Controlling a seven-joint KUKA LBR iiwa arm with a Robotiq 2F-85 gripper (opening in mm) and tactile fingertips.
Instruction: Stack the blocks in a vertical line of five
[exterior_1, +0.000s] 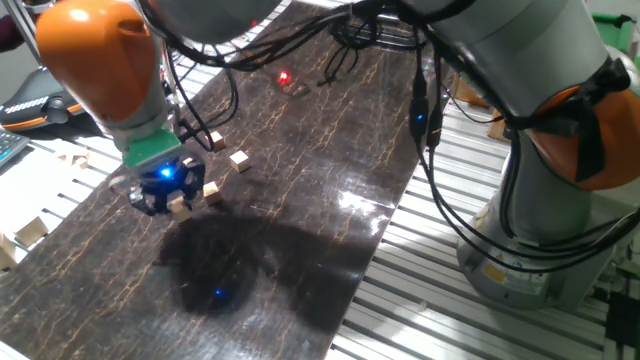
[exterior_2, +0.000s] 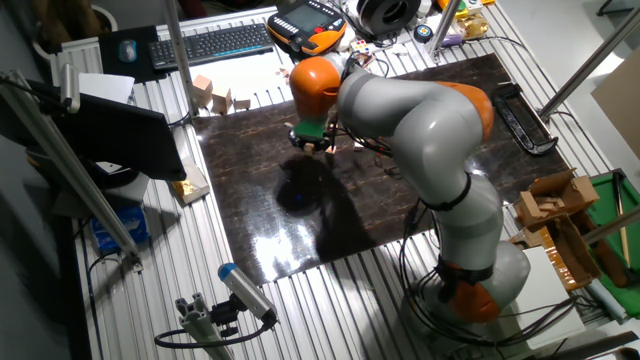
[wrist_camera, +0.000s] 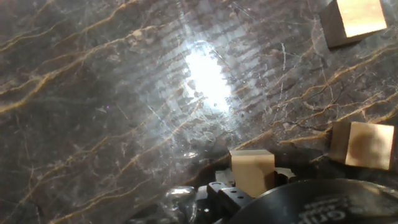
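Note:
My gripper (exterior_1: 172, 198) hangs above the dark marble board (exterior_1: 300, 200), near its left side, and is shut on a small tan block (exterior_1: 180, 207). In the hand view this block (wrist_camera: 252, 171) sits between the fingers, above the board. Three more blocks lie on the board close by: one just right of the gripper (exterior_1: 211, 190), one further back (exterior_1: 240, 159) and one beside the arm (exterior_1: 217, 140). The hand view shows two loose blocks, one at the top right (wrist_camera: 353, 22) and one at the right (wrist_camera: 364, 144). A fifth block is not in view. The other fixed view shows the gripper (exterior_2: 312, 140) at the board's far side.
Larger pale wooden pieces (exterior_2: 212, 95) lie off the board at the left (exterior_1: 30, 232) and near the keyboard. A small red-lit object (exterior_1: 284, 77) sits at the board's far end. Cables hang over the board's right side (exterior_1: 425, 110). A wooden structure (exterior_2: 555, 205) stands by the robot base.

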